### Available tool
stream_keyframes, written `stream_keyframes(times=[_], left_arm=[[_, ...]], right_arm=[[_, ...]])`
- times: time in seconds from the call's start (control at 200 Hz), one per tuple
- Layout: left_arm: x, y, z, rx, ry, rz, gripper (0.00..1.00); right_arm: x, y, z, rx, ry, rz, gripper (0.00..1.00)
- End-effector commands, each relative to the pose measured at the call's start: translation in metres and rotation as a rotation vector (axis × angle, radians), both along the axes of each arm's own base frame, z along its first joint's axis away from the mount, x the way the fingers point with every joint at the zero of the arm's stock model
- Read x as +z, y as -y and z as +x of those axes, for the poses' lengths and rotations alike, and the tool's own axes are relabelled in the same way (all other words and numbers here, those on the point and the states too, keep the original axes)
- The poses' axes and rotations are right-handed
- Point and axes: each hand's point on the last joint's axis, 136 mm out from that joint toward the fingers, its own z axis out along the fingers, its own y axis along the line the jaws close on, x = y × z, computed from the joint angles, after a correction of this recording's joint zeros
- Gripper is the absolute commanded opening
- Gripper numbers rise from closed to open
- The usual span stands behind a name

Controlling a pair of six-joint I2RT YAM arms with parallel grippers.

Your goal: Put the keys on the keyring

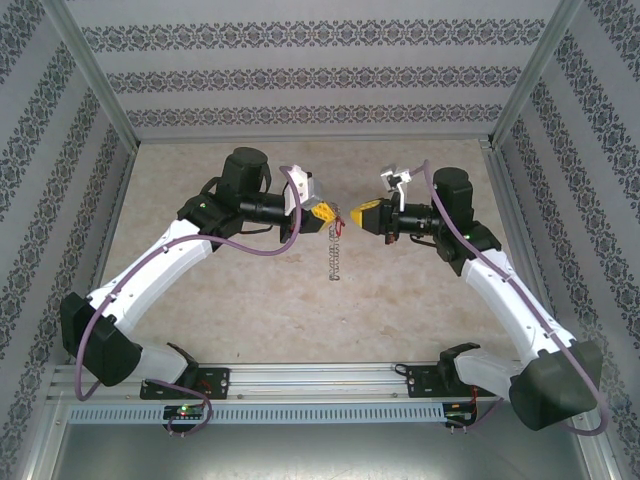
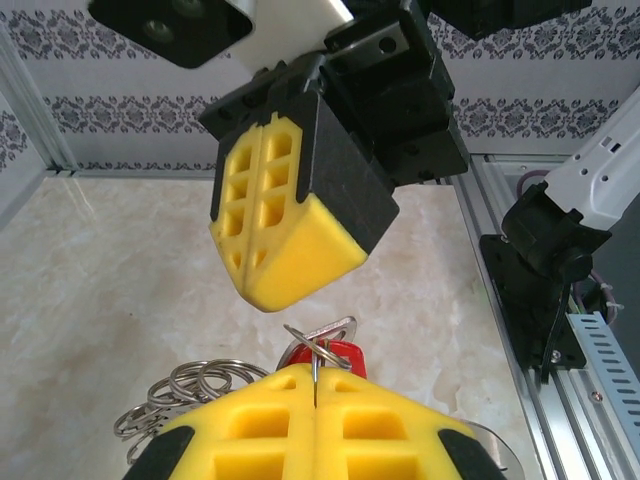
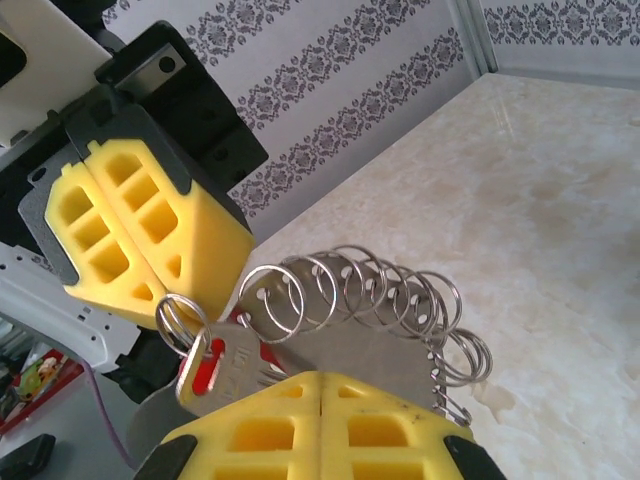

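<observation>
My two grippers face each other, with a small gap between their tips, above the middle of the table. My right gripper [image 3: 320, 385] [image 1: 356, 215] is shut on nothing, just short of the key [image 3: 215, 365], a silvery key with red in its head [image 2: 345, 355]. My left gripper [image 2: 316, 385] [image 1: 325, 215] is shut on a thin wire ring of the keyring [image 3: 180, 320], which appears to pass through the hole in the key's head. Several more silvery rings of the keyring [image 3: 370, 290] [image 2: 190, 385] trail from that point and hang toward the table [image 1: 335, 260].
The marble-patterned table [image 1: 250, 300] is bare around the hanging rings. Patterned walls close in the back and both sides [image 1: 300, 75]. An aluminium rail [image 1: 320, 380] with the arm bases runs along the near edge.
</observation>
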Motion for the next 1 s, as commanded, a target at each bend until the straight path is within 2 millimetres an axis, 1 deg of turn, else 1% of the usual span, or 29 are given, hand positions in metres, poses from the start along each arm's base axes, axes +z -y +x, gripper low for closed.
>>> stream_keyframes(times=[0.0, 0.085, 0.14, 0.21, 0.26, 0.415, 0.615, 0.919, 0.994], left_arm=[[0.021, 0.002, -0.007, -0.020, 0.066, -0.054, 0.00], [0.020, 0.002, -0.007, -0.024, 0.062, -0.053, 0.00], [0.019, 0.003, -0.007, -0.029, 0.059, -0.053, 0.00], [0.019, 0.004, -0.010, -0.041, 0.059, -0.056, 0.00], [0.020, 0.004, -0.011, -0.048, 0.054, -0.056, 0.00], [0.020, 0.004, -0.012, -0.061, 0.044, -0.058, 0.00], [0.023, 0.005, -0.013, -0.067, 0.044, -0.067, 0.00], [0.024, 0.007, -0.012, -0.072, 0.043, -0.072, 0.00], [0.024, 0.007, -0.012, -0.070, 0.042, -0.072, 0.00]], right_arm=[[0.009, 0.002, -0.004, -0.006, 0.024, 0.015, 0.00], [0.013, 0.002, -0.005, -0.010, 0.031, 0.025, 0.00], [0.018, 0.002, -0.005, -0.008, 0.044, 0.033, 0.18], [0.027, 0.002, -0.007, 0.002, 0.061, 0.047, 0.33], [0.034, 0.000, -0.010, 0.019, 0.075, 0.059, 0.37], [0.048, -0.005, -0.016, 0.090, 0.085, 0.092, 0.46], [0.048, -0.013, -0.020, 0.154, 0.077, 0.103, 0.53], [0.047, -0.026, -0.022, 0.212, 0.066, 0.105, 0.54], [0.045, -0.029, -0.022, 0.221, 0.063, 0.103, 0.53]])
